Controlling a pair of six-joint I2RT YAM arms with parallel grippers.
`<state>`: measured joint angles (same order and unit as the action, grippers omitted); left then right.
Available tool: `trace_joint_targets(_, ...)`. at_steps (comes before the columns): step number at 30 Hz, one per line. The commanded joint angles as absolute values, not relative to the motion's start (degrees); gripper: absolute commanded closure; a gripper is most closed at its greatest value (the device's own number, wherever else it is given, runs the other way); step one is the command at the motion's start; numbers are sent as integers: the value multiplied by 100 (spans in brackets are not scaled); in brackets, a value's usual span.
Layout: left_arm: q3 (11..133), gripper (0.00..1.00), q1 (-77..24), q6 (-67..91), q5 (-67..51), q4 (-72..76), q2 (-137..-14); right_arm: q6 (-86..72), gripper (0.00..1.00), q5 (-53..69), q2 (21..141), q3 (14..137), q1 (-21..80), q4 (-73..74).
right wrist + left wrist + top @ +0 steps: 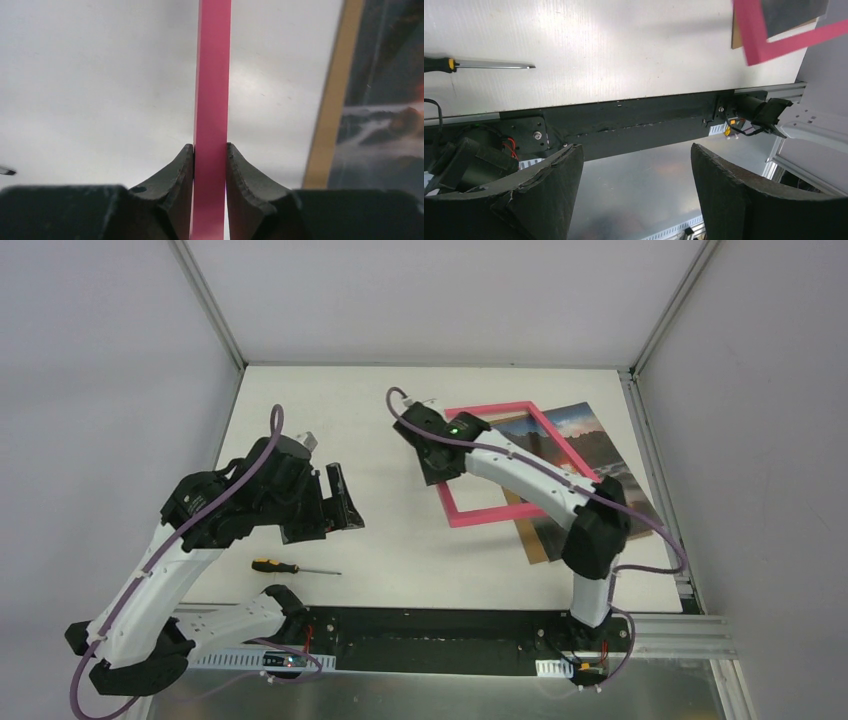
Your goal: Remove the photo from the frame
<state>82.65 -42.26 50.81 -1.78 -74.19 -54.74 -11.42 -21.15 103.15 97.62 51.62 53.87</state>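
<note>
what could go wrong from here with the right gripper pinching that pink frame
1. The right gripper pinches only one thin bar of the frame, so the frame may pivot or slip when moved.
2. The photo overlaps the frame and may drag along with it.
3. The left gripper hangs open over by the screwdriver, away from the photo, so nothing pins the photo down.

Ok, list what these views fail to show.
- Top view: the right arm lies across the photo and the frame, hiding where they overlap.
- Top view: the fingertips of the right gripper sit hidden under its own wrist.
- Left wrist view: the frame is cut by the top edge, the screwdriver by the left.
- Right wrist view: the photo is blurred, cut by the right edge.
</note>
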Motion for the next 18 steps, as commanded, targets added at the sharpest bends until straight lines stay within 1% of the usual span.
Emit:
trace_joint_targets(1, 8621, 20, -4184, 4917, 187, -7819, -5253, -1631, 100, -2520, 11369, 11148, 5775, 5588)
trace_joint_targets(4, 8697, 20, -4182, 4918, 322, -8049, -5115, -1870, 100, -2586, 12262, 12136, 6089, 5821)
trace_joint_targets(8, 8749, 20, -4184, 4961, 449, -8341, -4890, -2246, 100, -2466, 13109, 12824, 6201, 5886)
trace_joint_targets(11, 8793, 20, -4183, 4994, 538, -8552, -4717, -2348, 100, -2195, 13445, 12980, 6319, 5692)
trace_joint_targets(18, 8865, 20, -4184, 4978, 591, -8844, -4519, -2774, 100, -2012, 13827, 13070, 6504, 5489)
